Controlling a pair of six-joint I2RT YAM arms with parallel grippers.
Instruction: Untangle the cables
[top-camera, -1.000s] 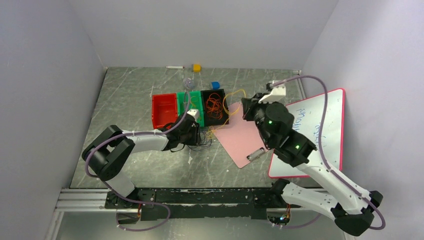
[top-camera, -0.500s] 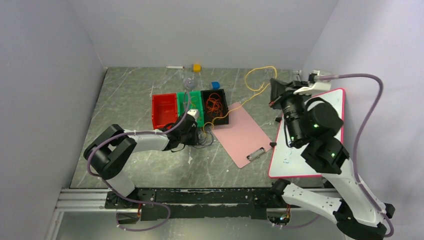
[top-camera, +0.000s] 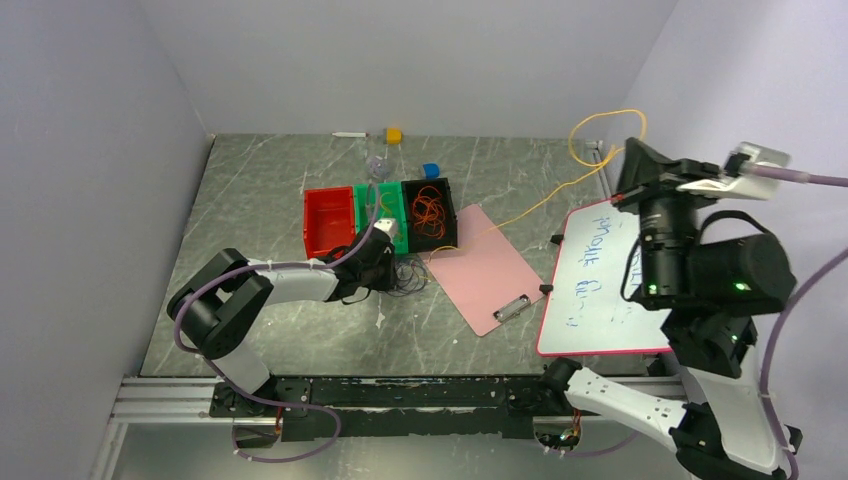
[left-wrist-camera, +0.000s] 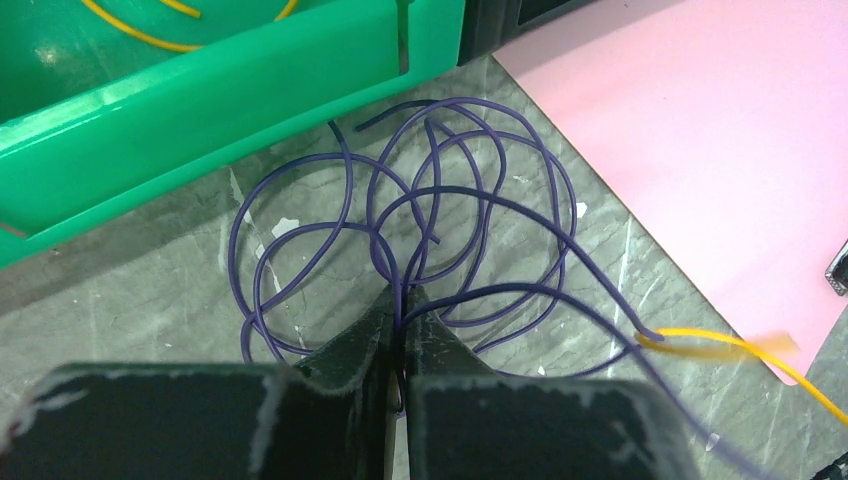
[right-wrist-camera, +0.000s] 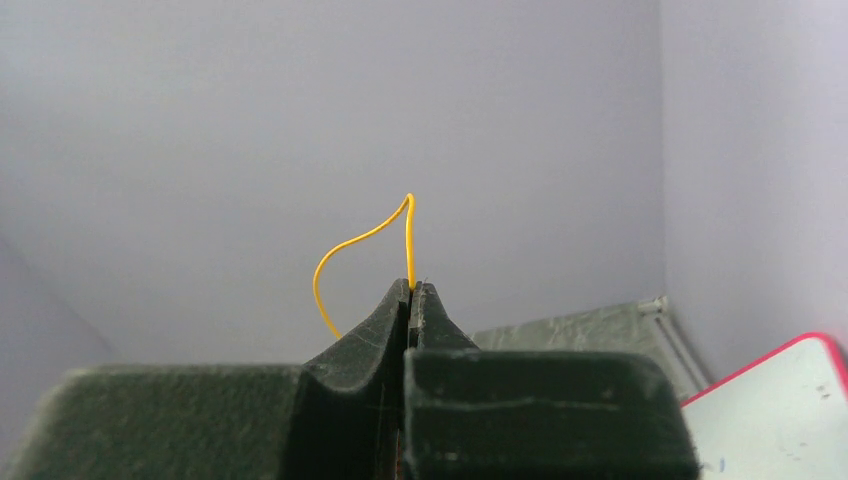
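My left gripper (left-wrist-camera: 403, 292) is shut on the purple cables (left-wrist-camera: 440, 210), a small tangle of loops lying on the table beside the green bin; in the top view the left gripper (top-camera: 398, 272) is low over the purple tangle (top-camera: 410, 282). My right gripper (right-wrist-camera: 411, 287) is shut on a yellow cable (right-wrist-camera: 355, 243) and holds it high in the air at the right (top-camera: 622, 160). The yellow cable (top-camera: 520, 208) runs slack down to the tangle, its end (left-wrist-camera: 715, 345) among the purple loops. Orange cables (top-camera: 430, 210) lie in the black bin.
Red bin (top-camera: 328, 222), green bin (top-camera: 385, 215) and black bin (top-camera: 445, 235) stand side by side. A pink clipboard (top-camera: 485, 270) lies right of them, a red-framed whiteboard (top-camera: 600, 290) further right. A yellow block (top-camera: 394, 135) and a blue item (top-camera: 430, 170) are at the back.
My right gripper has risen and swung to the right with the yellow cable, pulling it out long but still slack from the tangle. My left gripper has stayed on the purple cables.
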